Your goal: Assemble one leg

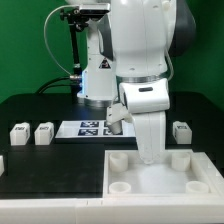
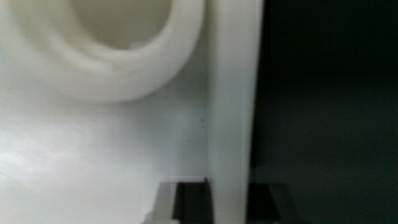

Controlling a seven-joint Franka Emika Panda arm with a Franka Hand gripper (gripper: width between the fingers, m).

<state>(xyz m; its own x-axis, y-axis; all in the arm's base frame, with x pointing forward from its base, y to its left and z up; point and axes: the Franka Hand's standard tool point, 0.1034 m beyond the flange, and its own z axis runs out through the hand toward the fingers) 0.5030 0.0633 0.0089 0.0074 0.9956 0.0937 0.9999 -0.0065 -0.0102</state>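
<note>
1. Pincer (image 1: pixel 150 156) (image 2: pixel 228 206) is low at the tray (image 1: pixel 150 186), on the edge that lies farthest off in the exterior view. In the wrist view its dark fingertips (image 2: pixel 178 206) sit narrow on either side of the thin white rim (image 2: pixel 228 100). I cannot tell whether they press it or only straddle it.
2. I see no leg in the pincer. One leg (image 1: pixel 181 130) stands on the surface (image 1: pixel 50 165) just behind the tray, toward the exterior view's right. A second leg (image 1: pixel 44 131) and a third leg (image 1: pixel 18 131) sit close together at that view's left, beside the marker board (image 1: pixel 88 128).
3. I judge the work is at the tray, with no leg fetched yet. To do this well, I would keep the fingers square to the rim and avoid any twist. Then I would take the near leg by its flat sides, hold it upright, and centre it over a socket (image 2: pixel 107 25) before lowering.
4. The rim is a narrow wall between the fingers, so I would rise straight up before travelling sideways, or a fingertip could snag it. Bare dark surface (image 2: pixel 329 110) lies just outside the rim and between tray and board, which leaves room to travel. The near leg stands close to the tray's corner, so I would approach it from above.
</note>
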